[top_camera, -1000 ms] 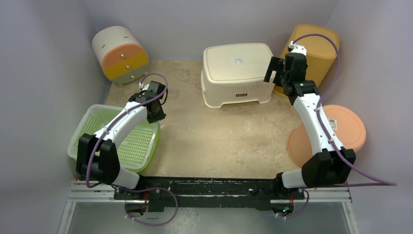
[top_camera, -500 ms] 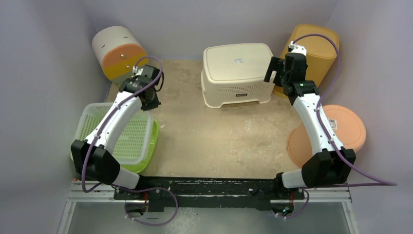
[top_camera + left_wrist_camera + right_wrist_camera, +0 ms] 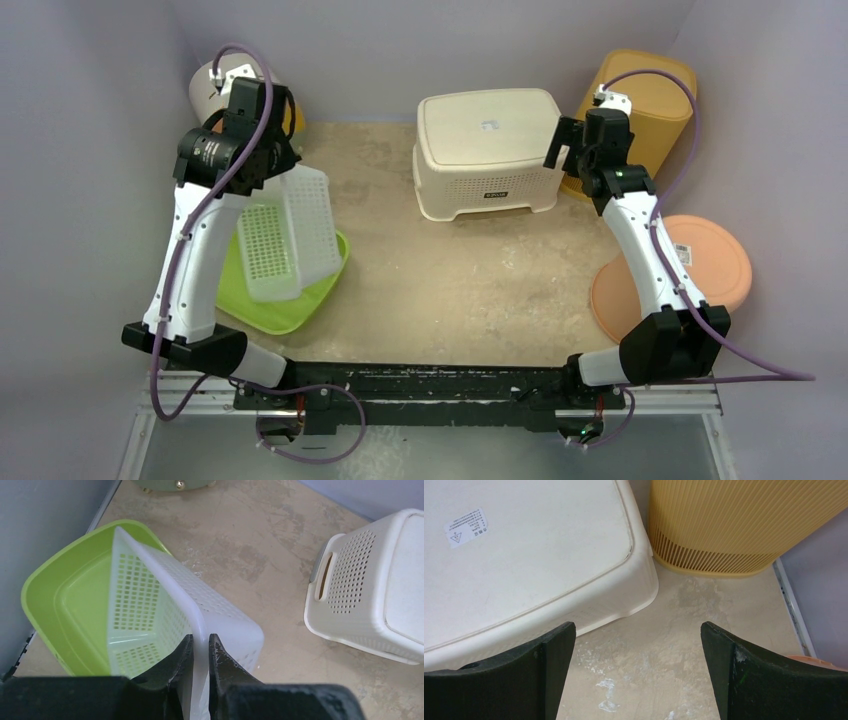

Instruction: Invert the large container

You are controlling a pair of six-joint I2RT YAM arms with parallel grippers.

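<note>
The left gripper (image 3: 200, 642) is pinching the rim of the translucent white lattice basket (image 3: 290, 235), which is tilting steeply on edge at centre left, its low end inside the glossy lime tray (image 3: 300, 312). The right gripper (image 3: 636, 628) is hanging wide open over a corner of the smooth cream perforated bin (image 3: 485, 150), beside a ribbed yellow tub (image 3: 744, 520). The mottled tabletop (image 3: 450, 280) is stretching between basket and bin.

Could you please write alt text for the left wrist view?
The left gripper pinches the rim of a white perforated plastic basket, tilted steeply over a lime-green plastic tray. A cream perforated plastic container stands at right.
</note>
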